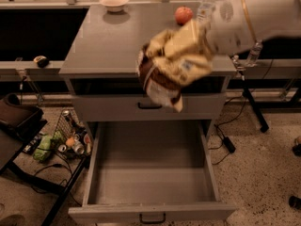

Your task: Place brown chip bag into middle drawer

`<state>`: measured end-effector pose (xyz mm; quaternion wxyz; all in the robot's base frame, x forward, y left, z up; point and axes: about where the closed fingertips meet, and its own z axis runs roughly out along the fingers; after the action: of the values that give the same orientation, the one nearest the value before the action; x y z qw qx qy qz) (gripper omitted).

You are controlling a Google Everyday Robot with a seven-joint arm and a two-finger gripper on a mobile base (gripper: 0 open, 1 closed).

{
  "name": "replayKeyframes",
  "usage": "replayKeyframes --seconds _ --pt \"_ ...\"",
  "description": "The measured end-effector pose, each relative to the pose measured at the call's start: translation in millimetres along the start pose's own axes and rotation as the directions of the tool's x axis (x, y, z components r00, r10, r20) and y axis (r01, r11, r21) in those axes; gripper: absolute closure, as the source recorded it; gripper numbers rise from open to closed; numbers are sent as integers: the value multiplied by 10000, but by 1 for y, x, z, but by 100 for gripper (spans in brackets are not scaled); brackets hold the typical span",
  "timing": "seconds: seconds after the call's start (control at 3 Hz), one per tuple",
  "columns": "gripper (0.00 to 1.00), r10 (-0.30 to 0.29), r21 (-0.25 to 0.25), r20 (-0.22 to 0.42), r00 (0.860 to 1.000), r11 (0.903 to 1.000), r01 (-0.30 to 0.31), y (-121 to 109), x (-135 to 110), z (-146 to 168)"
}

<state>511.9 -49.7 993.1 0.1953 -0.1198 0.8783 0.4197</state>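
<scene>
Brown chip bag [157,81] is held in the air by the gripper [181,55], jaws clamped on its top, in front of the tabletop [108,46] edge and the shut upper drawer [108,108]. Middle drawer [150,182] is pulled out below it, bare floor showing. Done: bag grasped, drawer open. Not yet done: bag to be lowered in and released. 1 bowl [114,3], 1 apple [184,15] and 1 bottle [205,6] stand on the tabletop. Speckled floor [263,173] is seen around, with a wire basket [70,135] of cans beside the cabinet.

Dim light; gripper [179,60] clasping brown chip bag [159,86] blurs over open drawer [150,185]
</scene>
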Motion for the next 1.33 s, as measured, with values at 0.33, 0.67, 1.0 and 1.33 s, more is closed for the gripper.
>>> replayKeyframes --seconds 0.33,0.67,1.0,1.33 --pt "100 1539 74 -1897 9697 9878 -1554 -85 73 68" --pt "100 2707 528 -3393 9009 9617 -2691 -160 128 126" --pt "100 3425 725 -4129 8439 9360 -3444 -215 159 169" --pt "100 3905 802 -4321 8129 9145 -3966 -251 174 195"
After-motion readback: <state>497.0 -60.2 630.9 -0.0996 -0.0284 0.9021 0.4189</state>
